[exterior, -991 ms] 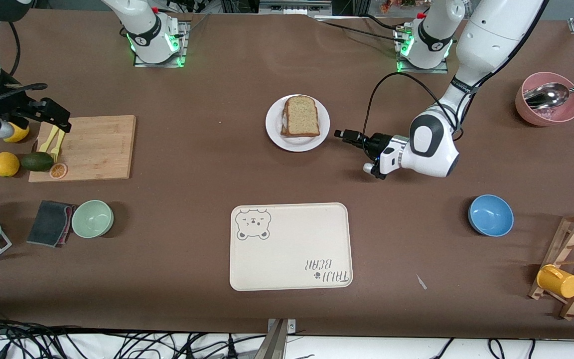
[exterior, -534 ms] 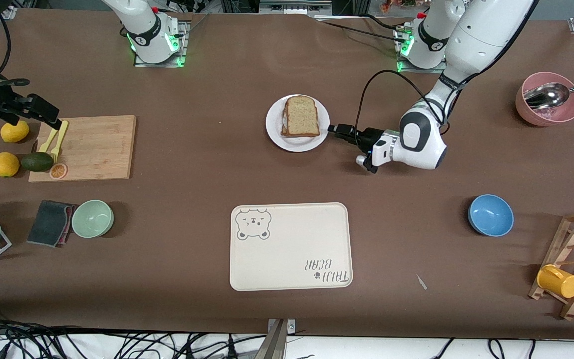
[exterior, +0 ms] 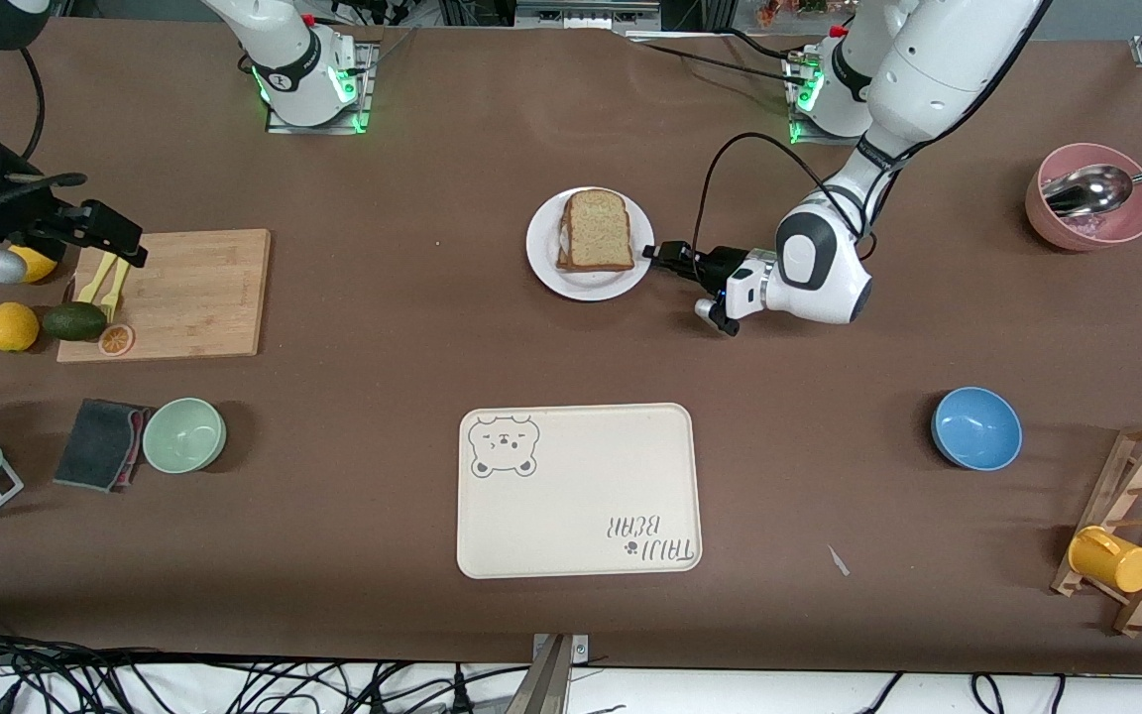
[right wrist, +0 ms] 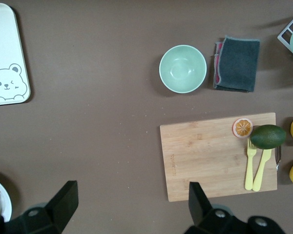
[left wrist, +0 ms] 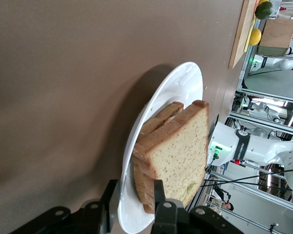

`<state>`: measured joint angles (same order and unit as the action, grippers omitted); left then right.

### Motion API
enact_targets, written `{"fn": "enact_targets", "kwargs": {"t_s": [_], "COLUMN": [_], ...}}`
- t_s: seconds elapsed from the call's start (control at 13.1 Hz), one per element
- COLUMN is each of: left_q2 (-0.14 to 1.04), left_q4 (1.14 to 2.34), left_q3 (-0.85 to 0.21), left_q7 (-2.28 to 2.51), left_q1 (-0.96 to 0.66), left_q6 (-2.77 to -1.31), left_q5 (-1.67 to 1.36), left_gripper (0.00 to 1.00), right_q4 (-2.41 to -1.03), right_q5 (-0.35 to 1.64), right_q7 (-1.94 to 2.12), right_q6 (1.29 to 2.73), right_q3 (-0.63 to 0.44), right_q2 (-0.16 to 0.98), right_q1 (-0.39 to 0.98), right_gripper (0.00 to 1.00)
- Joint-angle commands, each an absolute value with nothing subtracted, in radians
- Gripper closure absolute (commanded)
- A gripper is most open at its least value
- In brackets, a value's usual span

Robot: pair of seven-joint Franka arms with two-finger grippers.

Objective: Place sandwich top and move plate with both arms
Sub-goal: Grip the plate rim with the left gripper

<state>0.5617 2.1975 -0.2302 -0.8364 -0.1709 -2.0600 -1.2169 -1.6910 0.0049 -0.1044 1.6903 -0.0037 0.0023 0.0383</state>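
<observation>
The white plate stands in the middle of the table, nearer the robots' bases than the cream tray. On it lies a stack of bread with the sandwich top, a brown speckled slice, uppermost. My left gripper is low at the plate's edge toward the left arm's end. In the left wrist view its open fingers straddle the plate's rim, one under it and one above it beside the sandwich top. My right gripper is open and empty, up over the wooden board's end.
A cream bear tray lies nearer the camera than the plate. A wooden board with a yellow fork and knife, an avocado and lemons is at the right arm's end, near a green bowl and a grey cloth. A blue bowl, a pink bowl with a spoon and a cup rack are at the left arm's end.
My left gripper has slid toward the plate and its fingers now straddle the rim. My right gripper has shifted a little over the board's end.
</observation>
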Motion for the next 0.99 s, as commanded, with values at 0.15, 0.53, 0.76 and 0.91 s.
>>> {"fn": "enact_targets", "kwargs": {"t_s": [0.15, 0.53, 0.76, 0.91], "left_q2": [0.561, 0.571, 0.575, 0.580], "left_q4": [2.220, 2.220, 2.220, 2.220], "left_q3": [-0.230, -0.235, -0.236, -0.235], "left_q7": [-0.876, -0.874, -0.874, -0.874], "left_q1": [-0.208, -0.227, -0.238, -0.267], "left_q6": [-2.121, -2.154, -2.173, -2.178], "left_q5": [-1.259, -1.261, -1.270, -1.307], "left_gripper": [0.65, 0.72, 0.76, 0.82], "right_q4": [-1.661, -1.611, -1.605, -1.595], "right_q5": [0.008, 0.017, -0.027, -0.031], "right_q7": [-0.091, -0.087, -0.083, -0.075], "right_q6": [1.689, 1.678, 1.657, 1.657], "right_q3": [-0.005, -0.006, -0.003, -0.006], "right_q2": [0.025, 0.046, 0.049, 0.058], "right_q1": [0.046, 0.045, 0.054, 0.055], "right_gripper": [0.00, 0.00, 0.00, 0.00]}}
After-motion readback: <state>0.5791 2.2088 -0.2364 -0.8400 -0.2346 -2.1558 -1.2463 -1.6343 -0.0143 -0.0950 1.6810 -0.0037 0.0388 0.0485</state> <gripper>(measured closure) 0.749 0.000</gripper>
